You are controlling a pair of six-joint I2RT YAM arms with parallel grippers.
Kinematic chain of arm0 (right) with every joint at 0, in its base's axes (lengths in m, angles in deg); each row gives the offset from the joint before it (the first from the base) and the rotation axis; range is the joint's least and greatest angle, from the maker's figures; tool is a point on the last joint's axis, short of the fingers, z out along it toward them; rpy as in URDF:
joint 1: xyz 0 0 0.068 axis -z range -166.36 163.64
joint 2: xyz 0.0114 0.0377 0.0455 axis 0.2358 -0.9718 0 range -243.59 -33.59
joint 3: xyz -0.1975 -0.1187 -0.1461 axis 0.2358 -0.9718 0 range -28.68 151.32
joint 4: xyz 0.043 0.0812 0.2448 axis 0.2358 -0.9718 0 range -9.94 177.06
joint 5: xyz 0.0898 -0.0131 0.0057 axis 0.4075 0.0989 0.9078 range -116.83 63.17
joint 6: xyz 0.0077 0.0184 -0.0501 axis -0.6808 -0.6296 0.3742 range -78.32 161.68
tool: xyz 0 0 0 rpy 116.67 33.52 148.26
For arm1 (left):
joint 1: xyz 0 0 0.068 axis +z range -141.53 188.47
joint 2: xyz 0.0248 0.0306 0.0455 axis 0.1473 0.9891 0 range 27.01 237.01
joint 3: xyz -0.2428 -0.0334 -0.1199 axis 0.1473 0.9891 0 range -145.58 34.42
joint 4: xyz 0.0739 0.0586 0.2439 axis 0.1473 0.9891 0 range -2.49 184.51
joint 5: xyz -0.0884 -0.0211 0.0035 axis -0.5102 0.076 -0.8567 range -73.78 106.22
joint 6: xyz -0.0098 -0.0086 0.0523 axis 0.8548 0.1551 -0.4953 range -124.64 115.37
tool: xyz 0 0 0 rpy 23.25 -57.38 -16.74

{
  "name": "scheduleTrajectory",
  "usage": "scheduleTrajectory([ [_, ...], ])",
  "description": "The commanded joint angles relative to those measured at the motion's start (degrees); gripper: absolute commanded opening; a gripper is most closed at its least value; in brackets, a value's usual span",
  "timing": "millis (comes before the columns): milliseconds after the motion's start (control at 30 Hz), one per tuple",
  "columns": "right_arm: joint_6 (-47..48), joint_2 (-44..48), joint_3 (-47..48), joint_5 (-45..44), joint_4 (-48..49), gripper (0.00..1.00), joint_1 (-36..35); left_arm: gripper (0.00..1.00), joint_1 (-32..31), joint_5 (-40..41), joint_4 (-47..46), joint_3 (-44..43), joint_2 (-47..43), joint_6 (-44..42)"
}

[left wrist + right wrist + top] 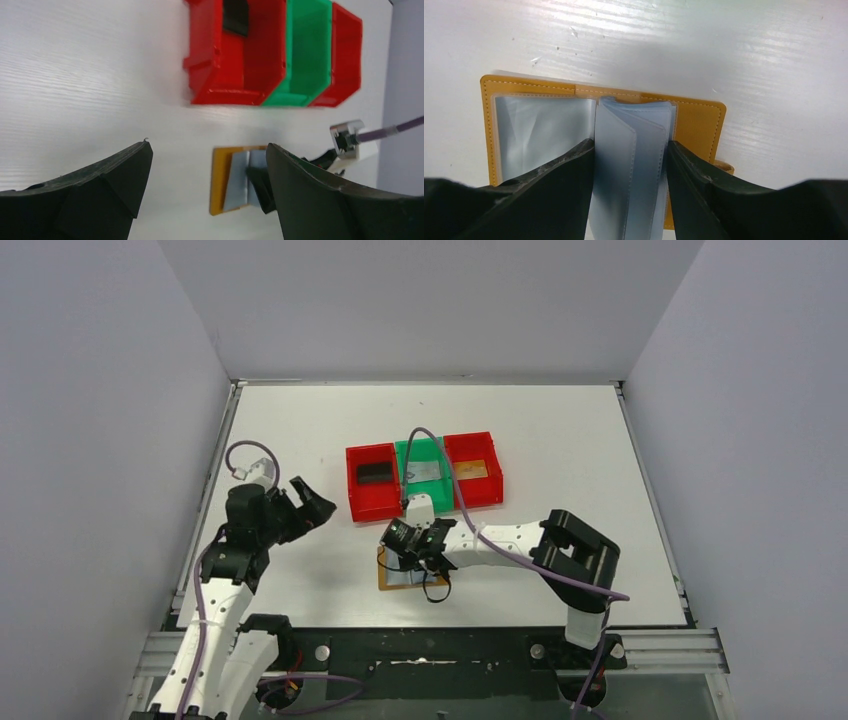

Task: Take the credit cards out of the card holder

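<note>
Clock directions are read in the top view, with 12 o'clock away from the arm bases.

1. Writing: any print on the cards is too small to read. The card holder (696,125) shows only a line of pale stitching along its tan edge.
2. Bins: there are three, touching side by side in a row on the white table (560,440). They are the left red bin (352,485), the green bin (402,455) in the middle, and the right red bin (497,470).
3. Credit cards: there are three, one lying in each bin. The black card (374,473) is in the left red bin, the silver-grey card (424,472) in the green bin, and the orange-brown card (474,468) in the right red bin.
4. Card holder: there is one, lying open on the table at 6 o'clock from the green bin and near it. One pale blue-grey sleeve lies flat on its left half, and the other sleeves (634,190) stand up as a bundle. Its snap tab (724,167) pokes out at the side.
5. Right gripper (630,145): it is over the holder, with both fingers pressed against the upright sleeve bundle, one on each side, so it is clamped on it.
6. Left gripper (209,146): it is at 9 o'clock from the holder and well apart from it, above bare table. Its fingers are spread wide with nothing between them.
</note>
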Motion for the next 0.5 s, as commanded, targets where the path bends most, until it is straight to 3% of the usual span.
scheduleTrajectory([
  [0,1.6,5.1,-3.3,3.4,3.8,0.52,-0.4,0.84,-3.2,-19.2,-9.4,4.9,1.8,7.2],
  [300,-0.8,9.2,-10.2,8.8,13.5,0.53,1.4,0.75,-28.7,-6.2,-19.8,9.5,9.1,17.6],
  [467,-3.2,11.8,-15.1,10.9,17.4,0.53,3.7,0.71,-35.7,0.4,-21.4,10.0,15.1,21.2],
])
